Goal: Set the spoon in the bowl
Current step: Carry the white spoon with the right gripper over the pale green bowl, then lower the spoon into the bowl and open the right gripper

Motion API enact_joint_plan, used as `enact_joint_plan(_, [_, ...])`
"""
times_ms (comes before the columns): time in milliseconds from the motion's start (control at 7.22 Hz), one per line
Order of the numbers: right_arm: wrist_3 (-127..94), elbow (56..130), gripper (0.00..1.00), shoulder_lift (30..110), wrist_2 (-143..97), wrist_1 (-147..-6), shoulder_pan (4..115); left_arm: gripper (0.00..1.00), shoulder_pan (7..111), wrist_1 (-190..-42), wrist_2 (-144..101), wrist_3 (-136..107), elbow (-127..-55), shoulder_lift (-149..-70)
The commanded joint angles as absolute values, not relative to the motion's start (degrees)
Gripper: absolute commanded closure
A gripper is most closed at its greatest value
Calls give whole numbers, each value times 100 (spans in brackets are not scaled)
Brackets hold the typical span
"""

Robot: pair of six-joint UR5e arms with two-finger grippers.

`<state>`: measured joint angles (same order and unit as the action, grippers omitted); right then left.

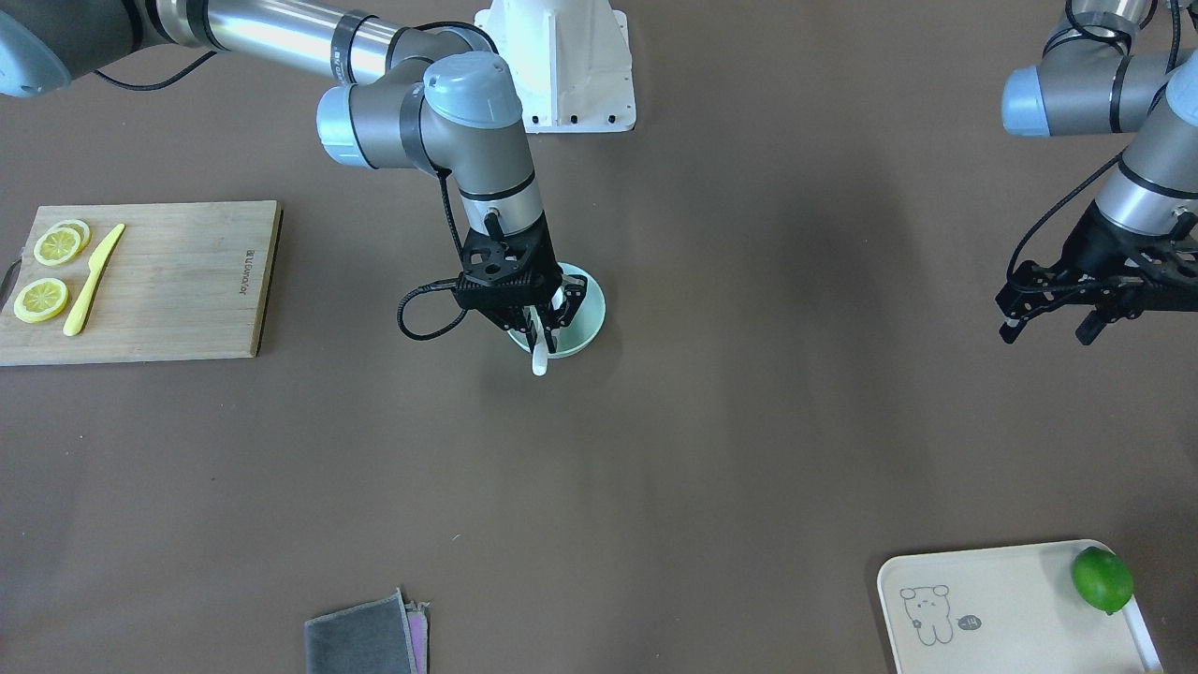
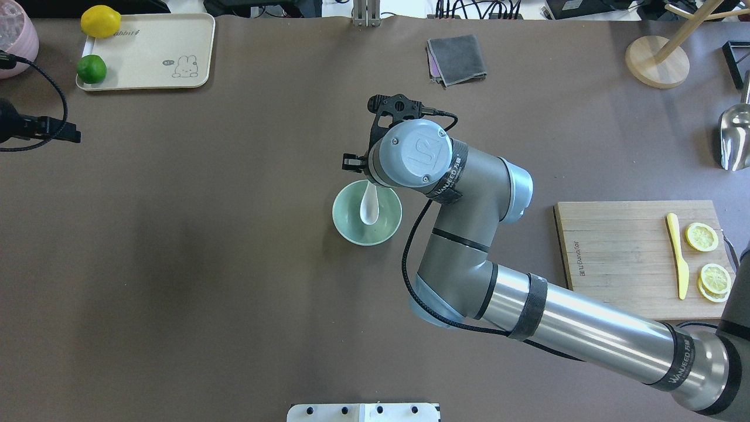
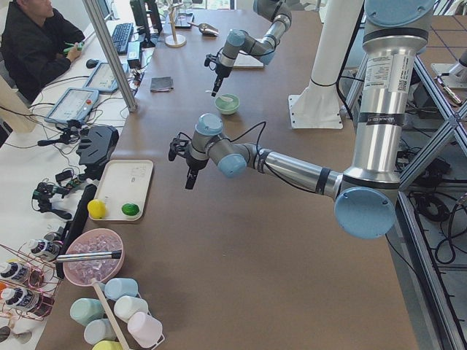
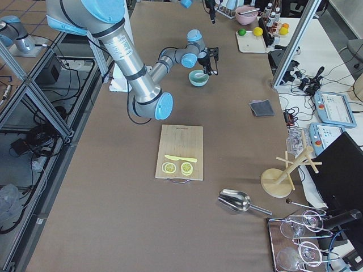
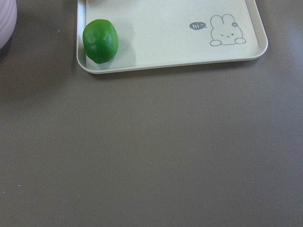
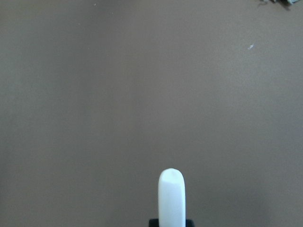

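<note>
The right end effector (image 1: 541, 329) is closed narrow on the handle of the spoon (image 2: 370, 206). The spoon's scoop already sits inside the bowl (image 2: 351, 225), near the middle of the surface (image 2: 234, 264). Its handle slants out over the rim at the bowl's 12 o'clock in the overhead view. The main risk, as I judge it, lies in the release. Because the handle overhangs the rim, fingers parting while the spoon is tilted this high could let it pivot on the rim and tip out. It could also drop hard and skid the light bowl. A clinging finger might drag the spoon out on lifting. The left end effector (image 1: 1048, 328), spread wide, hangs well apart toward 9 o'clock and poses no hazard.
</note>
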<state>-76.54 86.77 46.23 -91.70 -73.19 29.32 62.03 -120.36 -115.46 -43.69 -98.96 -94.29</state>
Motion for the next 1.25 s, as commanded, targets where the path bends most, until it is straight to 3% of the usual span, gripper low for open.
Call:
enact_joint_plan(0, [-7664,8675,100,4623,-9167,-7321,2857,2,6223,-12050,-11558,-4368,-9826,-9475])
enact_joint_plan(138, [-7690,8684,100,4623,-9176,-7313,2830,2,6231,-12067,-11662,-4377,-9826,-9466])
enact_joint_plan(277, [-7699,8684,60,4632,-9176,-7321,2804,2,6266,-12076,-11724,-4368,-9844,-9457])
enact_joint_plan(415, [-7717,8684,1,4658,-9158,-7304,2664,2,6267,-12076,-11725,-4368,-9835,-9457])
enact_joint_plan(831, [-7682,8928,0,4632,-9472,-7391,3143,2,6267,-12120,-11716,-4368,-9974,-9457])
enact_joint_plan(1108, [-7272,9419,0,5155,-11564,-7644,4545,2,6301,-12775,-11664,-4403,-10213,-9317])
